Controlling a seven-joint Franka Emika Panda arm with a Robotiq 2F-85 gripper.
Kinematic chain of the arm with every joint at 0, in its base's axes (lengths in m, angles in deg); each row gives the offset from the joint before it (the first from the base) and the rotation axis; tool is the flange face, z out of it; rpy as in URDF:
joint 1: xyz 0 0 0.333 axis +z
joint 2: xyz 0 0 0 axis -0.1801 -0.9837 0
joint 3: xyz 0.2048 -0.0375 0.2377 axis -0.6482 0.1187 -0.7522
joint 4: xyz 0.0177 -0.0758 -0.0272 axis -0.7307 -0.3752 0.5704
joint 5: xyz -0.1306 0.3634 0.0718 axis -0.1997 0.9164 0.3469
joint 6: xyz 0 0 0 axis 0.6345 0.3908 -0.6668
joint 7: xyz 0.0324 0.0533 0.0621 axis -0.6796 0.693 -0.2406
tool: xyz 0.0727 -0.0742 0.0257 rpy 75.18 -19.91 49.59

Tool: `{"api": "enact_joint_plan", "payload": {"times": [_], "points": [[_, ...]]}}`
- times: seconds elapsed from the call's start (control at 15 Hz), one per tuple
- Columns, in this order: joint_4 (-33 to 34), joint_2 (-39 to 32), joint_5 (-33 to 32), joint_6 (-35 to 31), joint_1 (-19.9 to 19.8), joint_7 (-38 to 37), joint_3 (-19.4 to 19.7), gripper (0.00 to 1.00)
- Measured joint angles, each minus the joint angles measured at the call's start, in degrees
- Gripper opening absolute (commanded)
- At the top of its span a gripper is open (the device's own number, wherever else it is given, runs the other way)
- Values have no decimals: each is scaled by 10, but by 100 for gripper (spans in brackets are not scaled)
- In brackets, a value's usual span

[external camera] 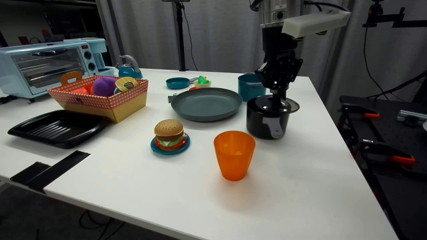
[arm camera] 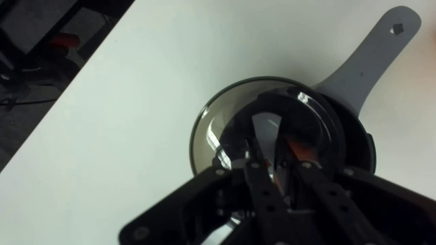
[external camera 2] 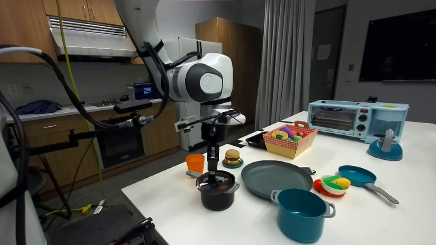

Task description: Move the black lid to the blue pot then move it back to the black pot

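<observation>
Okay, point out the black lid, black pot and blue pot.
Black lid [arm camera: 295, 117]: in the wrist view, see-through panel.
Black pot [external camera 2: 218, 200]: in an exterior view, outer wall.
Blue pot [external camera 2: 301, 221]: in an exterior view, outer wall.

I can pass between the black pot [external camera 2: 217, 200] and table edge [arm camera: 71, 85]; orange cup [external camera 2: 195, 163], grey plate [external camera 2: 276, 178], blue pot [external camera 2: 300, 223] obstruct nearby.

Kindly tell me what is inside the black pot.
Past the off-centre black lid, only a dark strip inside the black pot shows. An orange patch appears on the lid, possibly reflected. The lid and gripper hide the rest, so I cannot tell its contents.
</observation>
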Motion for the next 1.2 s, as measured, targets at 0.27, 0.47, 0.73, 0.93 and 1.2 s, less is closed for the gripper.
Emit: {"api": "enact_joint_plan", "payload": {"times": [0.27,0.47,0.73,0.93,1.2], "points": [[0,0,0,0,0,1,0,4],[0,0,0,0,0,2,0,4],[4,-2,0,1,-2,9,1,4],[14,-10,0,1,-6,20,3,4],[37,-27,0,3,-9,43,5,4]]}}
